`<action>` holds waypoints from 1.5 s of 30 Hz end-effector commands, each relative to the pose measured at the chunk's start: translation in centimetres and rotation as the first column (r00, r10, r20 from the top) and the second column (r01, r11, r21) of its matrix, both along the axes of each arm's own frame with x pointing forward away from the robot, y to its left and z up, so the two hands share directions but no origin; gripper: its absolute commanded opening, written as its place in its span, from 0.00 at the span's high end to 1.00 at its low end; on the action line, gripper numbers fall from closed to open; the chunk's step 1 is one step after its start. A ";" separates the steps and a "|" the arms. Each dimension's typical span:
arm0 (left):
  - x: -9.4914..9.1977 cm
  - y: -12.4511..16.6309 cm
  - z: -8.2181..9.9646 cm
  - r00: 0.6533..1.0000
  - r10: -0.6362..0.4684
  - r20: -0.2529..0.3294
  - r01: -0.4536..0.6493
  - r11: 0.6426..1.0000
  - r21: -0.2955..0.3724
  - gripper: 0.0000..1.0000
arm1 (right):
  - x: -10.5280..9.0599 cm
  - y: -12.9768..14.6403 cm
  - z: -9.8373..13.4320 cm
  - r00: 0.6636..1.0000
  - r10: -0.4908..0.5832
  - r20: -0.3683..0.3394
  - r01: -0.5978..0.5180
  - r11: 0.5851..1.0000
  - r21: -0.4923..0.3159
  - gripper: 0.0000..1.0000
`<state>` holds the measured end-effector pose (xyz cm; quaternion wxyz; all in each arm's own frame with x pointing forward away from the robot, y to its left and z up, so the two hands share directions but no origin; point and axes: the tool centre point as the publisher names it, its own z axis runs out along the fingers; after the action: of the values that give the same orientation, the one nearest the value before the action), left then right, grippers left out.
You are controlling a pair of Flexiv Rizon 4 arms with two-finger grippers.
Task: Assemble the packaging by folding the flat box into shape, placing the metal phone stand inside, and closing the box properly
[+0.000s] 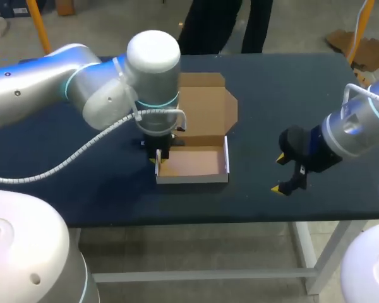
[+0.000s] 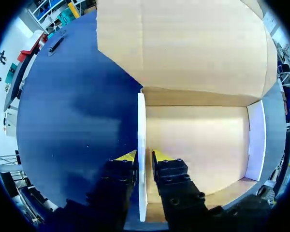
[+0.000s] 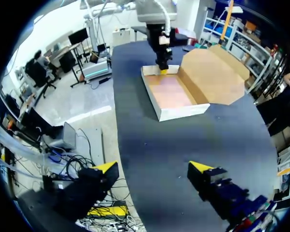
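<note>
Box [image 1: 192, 163]: cardboard, folded into a shallow tray with white outer walls and a brown floor; sits near the middle of the dark counter [image 1: 284, 88], closer to its front edge. Lid [image 1: 205, 101]: open, raised and leaning back behind the tray, joined at the rear wall. Left arm [image 1: 82, 82]: comes down at the tray's left wall [image 2: 141, 145]; left jaws opening around that wall, one yellow tip [image 2: 128, 155] outside it, the other inside. Right arm [image 1: 357, 129]: to the right of the box, well apart from it; right jaws released, spread wide above bare counter near the front edge. Open counter lies along the tray's right and front sides.
</note>
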<state>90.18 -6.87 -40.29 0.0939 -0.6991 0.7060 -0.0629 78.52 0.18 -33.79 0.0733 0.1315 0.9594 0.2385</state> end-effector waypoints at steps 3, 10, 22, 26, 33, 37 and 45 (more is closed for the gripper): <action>-0.8 0.6 0.8 0.999 -0.023 0.043 0.026 0.997 -0.073 0.54 | -0.2 0.0 0.2 1.000 -0.004 0.000 0.004 1.000 -0.006 0.00; -1.9 0.7 3.0 0.988 -0.062 0.139 0.088 0.979 -0.183 0.00 | 0.1 0.0 0.2 1.000 -0.005 -0.005 0.005 1.000 -0.002 0.00; -4.8 2.7 8.6 0.962 -0.152 0.228 0.230 0.902 -0.367 0.00 | 1.4 -0.9 0.8 0.990 -0.114 -0.089 0.119 0.991 0.054 0.00; -5.8 4.0 10.2 0.960 -0.170 0.223 0.247 0.889 -0.385 0.00 | 2.1 -1.4 1.3 0.963 -0.209 -0.168 0.222 0.973 0.063 0.00; -7.7 6.6 12.5 0.967 -0.168 0.190 0.232 0.891 -0.390 0.00 | 3.0 -2.3 2.2 0.863 -0.424 -0.274 0.443 0.897 0.005 0.00; -9.1 7.6 13.6 0.974 -0.170 0.151 0.216 0.901 -0.377 0.00 | 3.1 -3.0 2.7 0.795 -0.510 -0.329 0.535 0.845 -0.017 0.00; -10.7 9.0 15.4 0.987 -0.137 0.081 0.155 0.935 -0.319 0.00 | 3.3 -4.0 3.4 0.681 -0.631 -0.371 0.652 0.754 -0.084 0.00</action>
<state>80.31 1.47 -27.40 -0.0210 -0.6430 0.7318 -0.2250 81.64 -3.64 -31.29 -0.0220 0.4961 0.8400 0.2186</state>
